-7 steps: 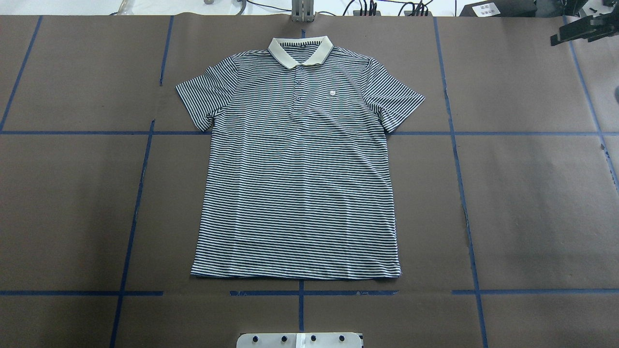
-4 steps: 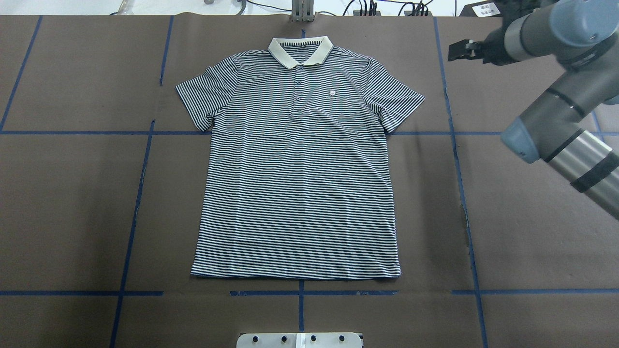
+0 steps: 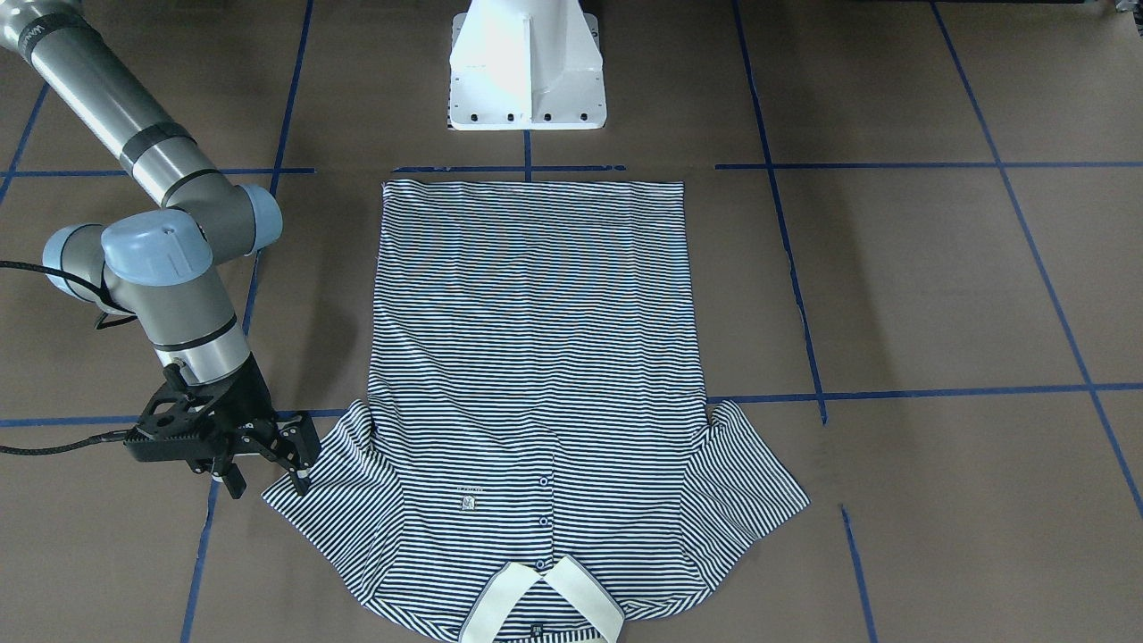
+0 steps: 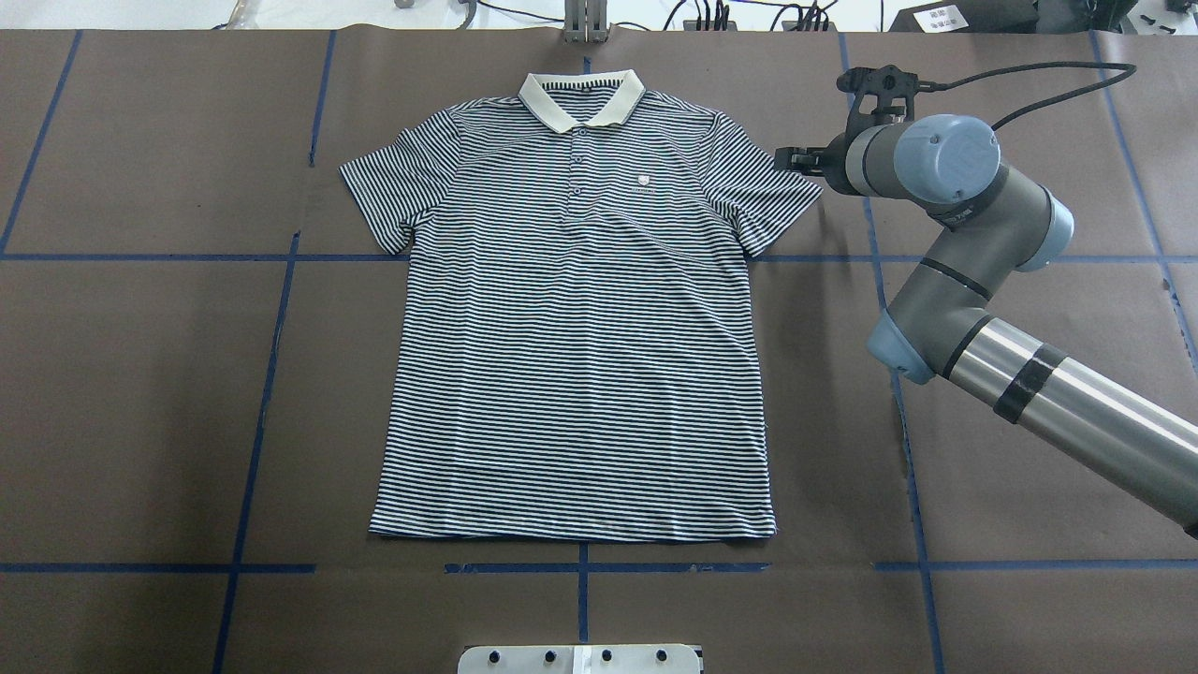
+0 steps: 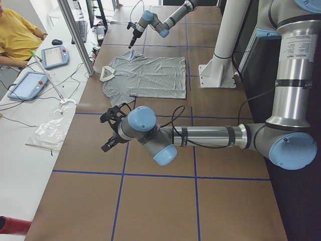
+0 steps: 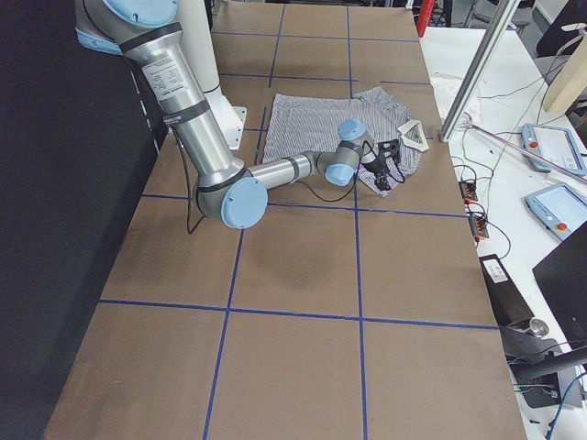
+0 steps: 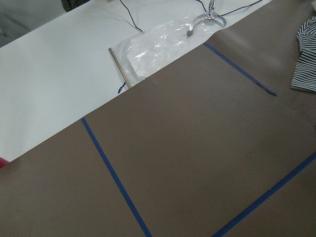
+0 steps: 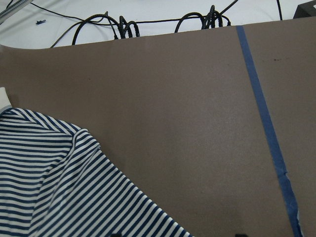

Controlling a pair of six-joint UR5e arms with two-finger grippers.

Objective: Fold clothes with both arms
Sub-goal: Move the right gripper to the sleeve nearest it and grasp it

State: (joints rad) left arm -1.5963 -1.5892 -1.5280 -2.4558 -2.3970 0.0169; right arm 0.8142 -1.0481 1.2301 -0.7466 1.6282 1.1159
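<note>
Polo shirt [image 4: 580, 328] lies flat, front up, on the table [image 4: 140, 393]. Right gripper [image 3: 268, 475] sits at one sleeve [image 3: 335, 487] edge, jaws spread, apparently not touching. Left gripper [image 5: 111, 132] is well apart from the shirt; its claw state cannot be told.

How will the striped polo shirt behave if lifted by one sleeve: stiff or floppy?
The thin navy-and-white striped polo shirt lies flat with soft wrinkles at the sleeves, so it is probably floppy and would drape when lifted. It looks light; pushed, it would likely bunch rather than slide whole.
</note>
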